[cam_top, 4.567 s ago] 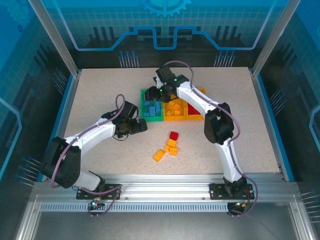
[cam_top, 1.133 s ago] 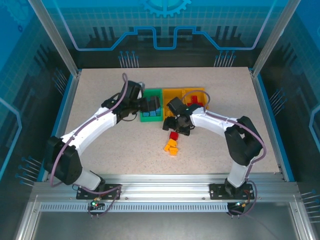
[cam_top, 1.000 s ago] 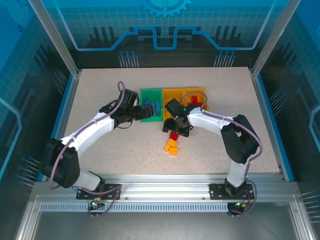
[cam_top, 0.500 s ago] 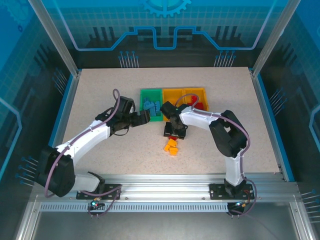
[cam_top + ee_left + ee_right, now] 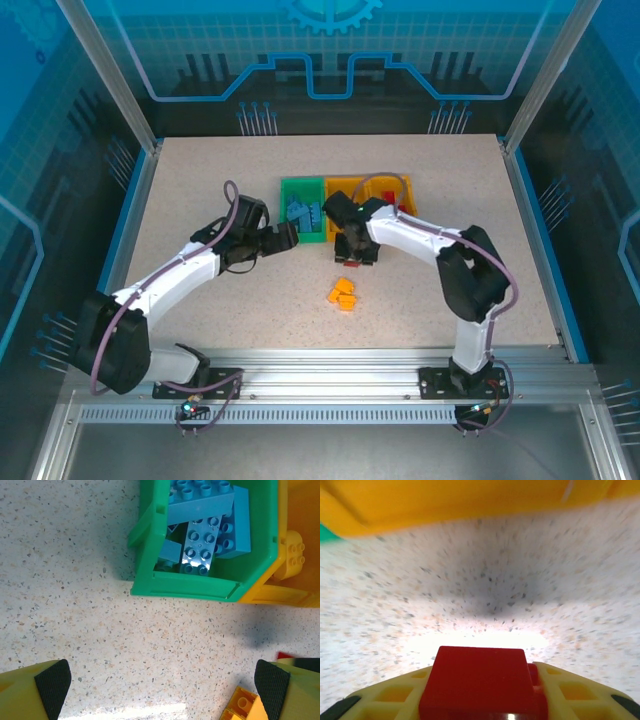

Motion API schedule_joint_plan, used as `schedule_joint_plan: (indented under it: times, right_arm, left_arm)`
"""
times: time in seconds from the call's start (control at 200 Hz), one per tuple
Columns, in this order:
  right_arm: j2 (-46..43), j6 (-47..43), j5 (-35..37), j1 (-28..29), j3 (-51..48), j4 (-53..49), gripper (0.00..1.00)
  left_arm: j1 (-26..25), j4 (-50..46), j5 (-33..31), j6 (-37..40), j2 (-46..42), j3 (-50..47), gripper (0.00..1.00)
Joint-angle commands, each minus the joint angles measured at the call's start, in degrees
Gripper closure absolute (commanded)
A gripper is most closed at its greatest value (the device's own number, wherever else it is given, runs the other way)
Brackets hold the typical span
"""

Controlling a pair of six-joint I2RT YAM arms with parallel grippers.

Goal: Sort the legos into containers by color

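1. Speckled beige tabletop (image 5: pixel 200 200) beneath both arms.
2. On it, green plastic bin (image 5: pixel 200 587) holding blue studded bricks (image 5: pixel 207 535); yellow plastic bin (image 5: pixel 272 596) joined alongside.
3. Right gripper (image 5: pixel 356 257) clenched on small red studded brick (image 5: pixel 480 680), just before the yellow bin's near wall.
4. Left gripper (image 5: pixel 162 680) spread wide, grasping nothing, near the green bin's front.
5. Orange studded bricks (image 5: pixel 343 295) loose on the tabletop, apart from the bins.

The left arm (image 5: pixel 170 277) stretched far and to the right, the left gripper (image 5: pixel 287 238) with jaws spread wide. The right arm (image 5: pixel 425 238) folded back leftward, the right gripper (image 5: pixel 357 256) pointing down, clamped on a red brick (image 5: pixel 481 680).
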Motion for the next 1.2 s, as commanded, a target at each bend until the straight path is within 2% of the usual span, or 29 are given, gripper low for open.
schedule_joint_plan:
  times: [0.0,0.135,0.235,0.49,0.625,0.705,0.785,0.895,1.195]
  right_arm:
    - [-5.6,-5.07,4.61,-5.32,2.83,-3.98,0.67]
    - [-5.87,-11.22,4.2,-12.73,4.04,-2.49,0.67]
    - [-2.26,-14.68,4.0,-16.51,7.28,-3.13,0.67]
    - [8.48,-17.89,2.39,-21.63,18.36,-4.95,0.64]
    - [14.19,-18.68,2.06,-22.85,25.58,-7.7,0.58]
    - [14.98,-18.41,1.66,-23.53,27.23,-7.93,0.44]
    - [14.4,-18.29,1.11,-23.79,27.6,-8.01,0.38]
    - [11.73,-18.24,-0.47,-23.71,25.69,-7.57,0.19]
    - [-3.06,-16.23,-4.83,-23.53,12.03,-2.14,0.14]
  left_arm:
    - [0.46,0.82,2.33,-1.59,-0.46,-1.51,0.01]
    - [-0.77,3.01,5.33,-2.92,0.38,-3.04,0.01]
    - [-4.11,3.15,5.06,-2.63,1.9,-2.51,0.01]
    - [-13.79,0.53,3.61,0.69,9.08,3.23,0.01]
    - [-16.88,-0.52,4.81,1.91,13.06,6.34,0.01]
    - [-18.52,-1.0,4.96,2.77,14.72,7.75,0.01]
    - [-19.94,-1.34,5.23,3.9,16.18,8.9,0.01]
    - [-21.72,-2.13,6.02,6.82,18.24,10.86,0.04]
    - [-25.68,-8.87,4.52,17.25,25.85,19.23,0.1]
